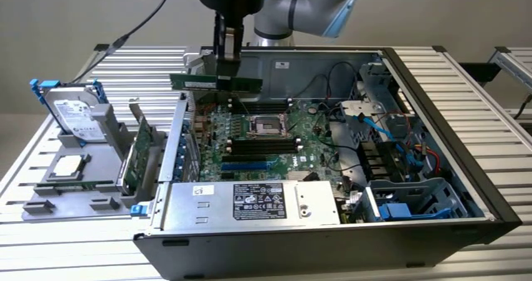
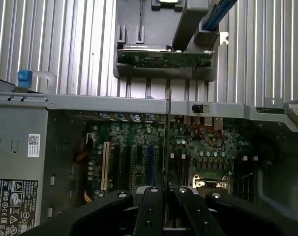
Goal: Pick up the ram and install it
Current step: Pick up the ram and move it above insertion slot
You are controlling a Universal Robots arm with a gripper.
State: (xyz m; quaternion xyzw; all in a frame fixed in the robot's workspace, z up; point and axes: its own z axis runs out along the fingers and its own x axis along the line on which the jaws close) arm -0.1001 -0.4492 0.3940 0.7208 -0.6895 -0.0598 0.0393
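Observation:
The ram (image 1: 198,82), a narrow green stick with a pale label, hangs level above the back left part of the open computer case (image 1: 465,169). My gripper (image 1: 226,74) is shut on its middle from above. In the wrist view the ram (image 2: 167,132) appears edge-on as a thin line running out from between my gripper (image 2: 164,194) fingers, over the motherboard (image 2: 134,147). The black memory slots (image 1: 264,146) and blue slots (image 1: 246,166) lie below it and nearer the case front.
A grey parts holder (image 1: 75,197) on the exterior view's left carries a hard drive (image 1: 73,116), a processor (image 1: 68,166) and an upright green expansion card (image 1: 141,145). The power supply (image 1: 249,203) spans the case front; cables and a drive cage (image 1: 407,200) crowd its right side.

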